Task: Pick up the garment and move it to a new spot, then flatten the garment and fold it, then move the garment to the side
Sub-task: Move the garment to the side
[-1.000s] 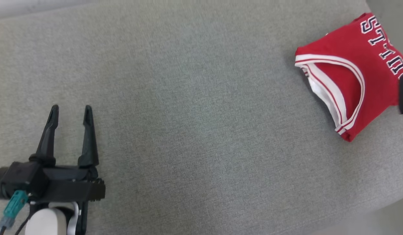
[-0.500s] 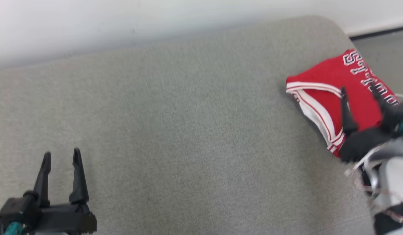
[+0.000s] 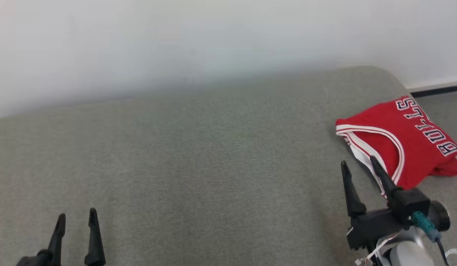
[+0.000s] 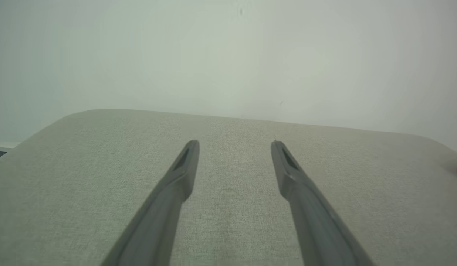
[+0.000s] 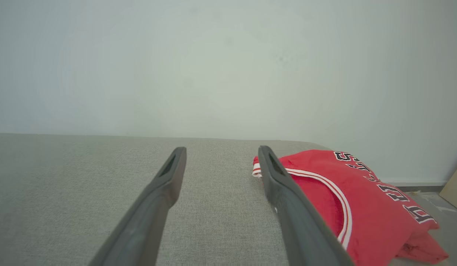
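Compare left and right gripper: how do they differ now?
The left gripper sits lower left in the head view, over bare grey cushion. The right gripper sits lower right, with one finger overlapping the edge of the folded red jersey in that view. The left gripper's fingers point nearly straight up the view, while the right gripper's lean left. Shared: both are open and hold nothing.

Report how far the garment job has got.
Done, it seems: the red jersey lies folded near the right end of the grey cushion. In hand: nothing; the left gripper and right gripper both stand open and empty, the right one beside the jersey. Left: probably nothing, unless it should go further aside.
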Tool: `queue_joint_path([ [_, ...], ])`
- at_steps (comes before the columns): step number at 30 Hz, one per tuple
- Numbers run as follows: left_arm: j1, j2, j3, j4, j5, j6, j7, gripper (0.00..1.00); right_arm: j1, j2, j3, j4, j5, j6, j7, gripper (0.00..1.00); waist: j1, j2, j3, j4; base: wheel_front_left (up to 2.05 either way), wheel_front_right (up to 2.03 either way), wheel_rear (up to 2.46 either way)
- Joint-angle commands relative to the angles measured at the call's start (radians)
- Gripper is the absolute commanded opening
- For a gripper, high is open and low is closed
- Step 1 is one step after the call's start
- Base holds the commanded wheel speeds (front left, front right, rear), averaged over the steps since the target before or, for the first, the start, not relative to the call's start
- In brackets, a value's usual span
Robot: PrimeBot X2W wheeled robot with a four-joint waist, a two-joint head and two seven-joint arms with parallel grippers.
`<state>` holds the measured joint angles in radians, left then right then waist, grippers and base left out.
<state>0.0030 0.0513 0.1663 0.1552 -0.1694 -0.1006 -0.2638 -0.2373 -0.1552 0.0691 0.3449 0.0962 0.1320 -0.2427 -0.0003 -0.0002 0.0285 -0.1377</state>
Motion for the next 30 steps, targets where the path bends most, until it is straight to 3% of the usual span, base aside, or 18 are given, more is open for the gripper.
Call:
queue_joint_path([
  [1,0.019,0.0,-0.002,0.006,-0.005,0.003,0.0,1.0,0.025,0.015,-0.005,0.006,0.004,-0.003,-0.007,1.0,0.0003,0.0002,-0.034,0.037,0.0,0.0,0.0],
  [13,0.069,-0.001,-0.01,0.047,-0.023,0.027,0.0,1.0,0.085,0.064,0.014,0.04,-0.02,-0.003,-0.021,1.0,0.0003,0.0002,-0.064,0.081,0.0,0.0,0.0],
  [30,0.08,-0.001,-0.02,0.03,-0.026,0.038,0.0,1.0,0.103,0.08,0.003,0.043,-0.033,-0.003,-0.023,1.0,0.0003,0.0002,-0.074,0.082,0.0,0.0,0.0],
])
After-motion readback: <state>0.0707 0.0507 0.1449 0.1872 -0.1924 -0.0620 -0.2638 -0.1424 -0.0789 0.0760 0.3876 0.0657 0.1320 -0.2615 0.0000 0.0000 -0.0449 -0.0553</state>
